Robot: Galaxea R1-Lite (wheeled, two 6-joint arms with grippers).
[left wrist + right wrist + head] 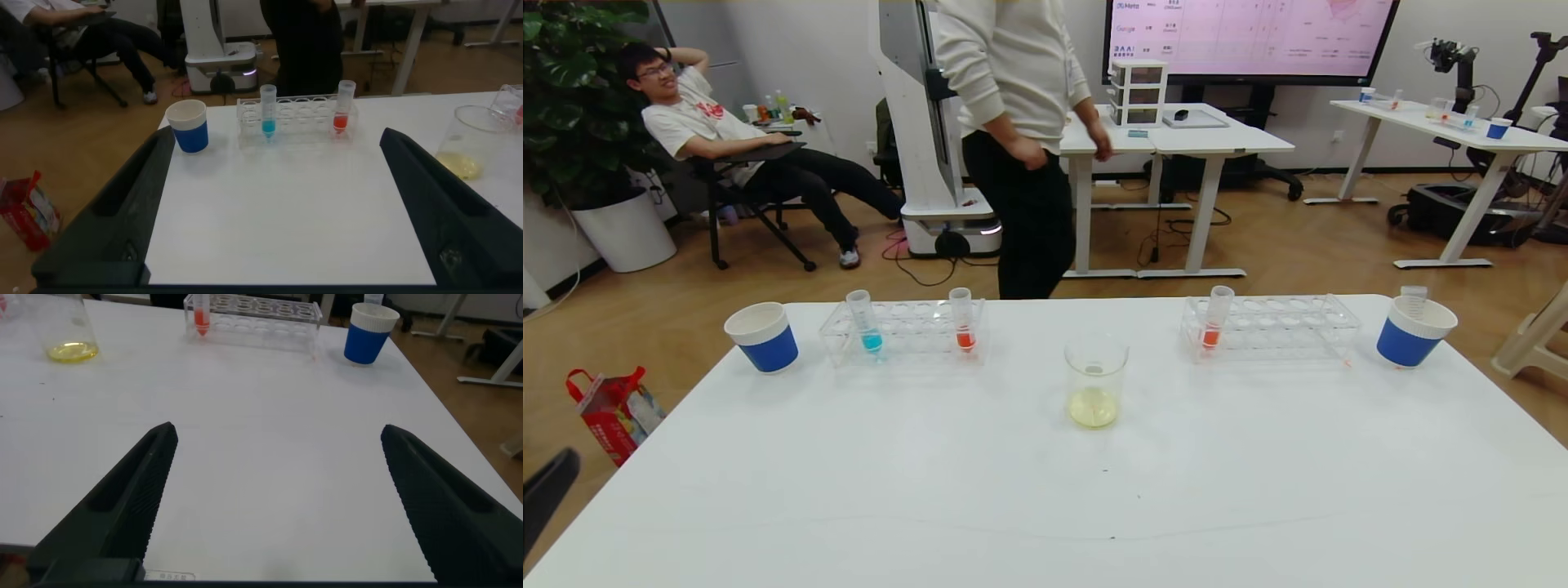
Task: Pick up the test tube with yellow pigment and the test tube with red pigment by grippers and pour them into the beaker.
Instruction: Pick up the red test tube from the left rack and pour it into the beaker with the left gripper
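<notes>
White table [931,490], beaker [1095,382] central

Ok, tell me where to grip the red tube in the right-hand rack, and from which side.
Grip the red tube on its clear upper part, just under the wider rim, above the rack. It stands nearly upright at the rack's left end, so the open right gripper should probably come in level from the near side and lift straight up.

Glass beaker [1096,382] upright mid-table, yellow liquid inside, red pigment tube [962,318] upright in left rack [907,328]
</notes>
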